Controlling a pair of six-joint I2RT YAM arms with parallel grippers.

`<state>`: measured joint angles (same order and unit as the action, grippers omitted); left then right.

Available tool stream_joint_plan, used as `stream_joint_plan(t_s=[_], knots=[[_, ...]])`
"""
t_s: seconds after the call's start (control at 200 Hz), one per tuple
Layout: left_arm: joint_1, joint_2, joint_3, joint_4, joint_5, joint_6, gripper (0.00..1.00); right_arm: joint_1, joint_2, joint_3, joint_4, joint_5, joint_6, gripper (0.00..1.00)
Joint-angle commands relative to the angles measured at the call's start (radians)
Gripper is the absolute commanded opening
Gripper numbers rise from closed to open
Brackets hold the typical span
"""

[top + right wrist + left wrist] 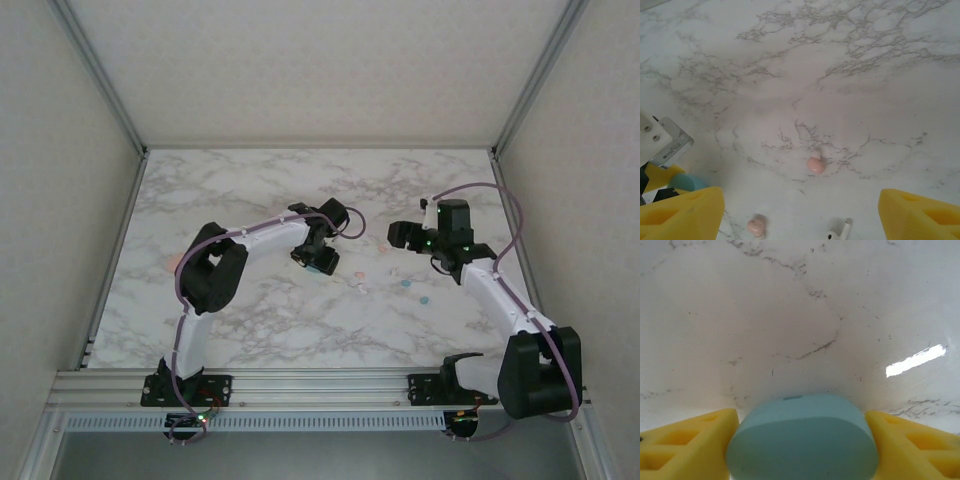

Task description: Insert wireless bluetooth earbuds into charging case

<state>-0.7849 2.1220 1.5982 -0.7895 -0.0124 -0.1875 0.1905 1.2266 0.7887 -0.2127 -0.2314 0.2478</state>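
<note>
the lower part of the charging case is cut off by the bottom edge of the left wrist view, and only its smooth, pale teal, pebble-like rounded top is seen. a small darker mark on its upper edge is too blurred to be read. it is gripped by the left gripper, a yellow finger pressed against each side of it, above the marble table. in the top view the case shows as a small teal patch under the left gripper, near the middle of the table, mostly hidden by the wrist.

the right gripper is held wide apart with nothing between its fingers, only their yellow tips being seen in the lower corners. a grey plate on the other arm carries a label too small to be read.

on the table one pink earbud is seen whole, a second pink earbud lies nearer, and a white earbud is cut off by the bottom edge. from above, two teal earbuds appear as mere dots between the arms. a pinkish shape beside the left arm cannot be made out.
</note>
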Motion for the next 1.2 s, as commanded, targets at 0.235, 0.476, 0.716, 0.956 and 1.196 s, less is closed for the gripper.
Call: stream_joint_plan(t_s=[0.235, 0.476, 0.716, 0.956, 1.196], knots=[[-0.004, -0.118, -0.062, 0.047, -0.039, -0.022, 0.73, 0.022, 0.056, 0.082, -0.023, -0.017, -0.088, 0.81], [0.044, -0.5, -0.29, 0.321, -0.219, -0.083, 0.89, 0.104, 0.171, 0.158, 0.0, -0.049, -0.276, 0.79], [0.227, -0.853, -0.566, 0.556, -0.237, -0.158, 1.0, 0.32, 0.341, 0.214, 0.011, -0.068, -0.553, 0.75], [0.362, -1.083, -0.795, 0.781, -0.199, -0.176, 1.0, 0.438, 0.483, 0.282, -0.102, -0.069, -0.874, 0.72], [0.397, -1.104, -0.847, 0.806, -0.158, -0.186, 1.0, 0.461, 0.606, 0.388, -0.167, -0.117, -0.956, 0.73]])
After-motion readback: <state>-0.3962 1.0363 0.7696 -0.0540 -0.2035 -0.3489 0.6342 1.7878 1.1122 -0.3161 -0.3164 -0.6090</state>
